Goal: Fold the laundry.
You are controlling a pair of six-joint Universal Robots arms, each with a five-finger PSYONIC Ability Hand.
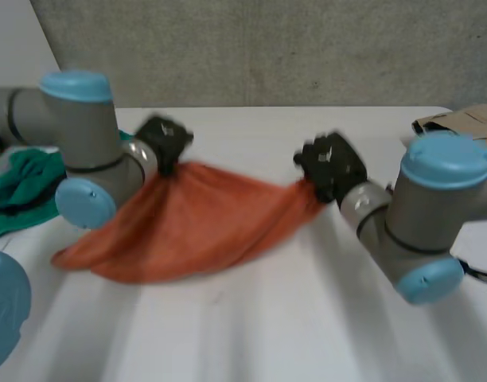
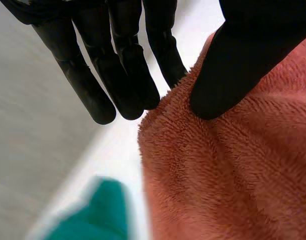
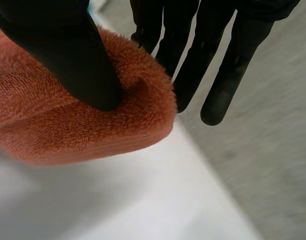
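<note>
Orange towel [image 1: 196, 223] hangs spread between two pinches. The left robot hand [image 1: 165, 142] clamps one upper corner between thumb and fingers and the right robot hand [image 1: 329, 165] clamps the other. Its lower edge swings above the bench [image 1: 307, 318], probably so it can be laid flat.

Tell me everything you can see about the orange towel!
The orange towel is fluffy terry cloth with a smoother band along one edge. It is held up at its two upper ends. The left hand pinches one end between thumb and fingers. The right hand pinches the other, where the cloth is bunched into a thick fold. Between the hands the top edge sags, and the lower part swings out above the white table.
</note>
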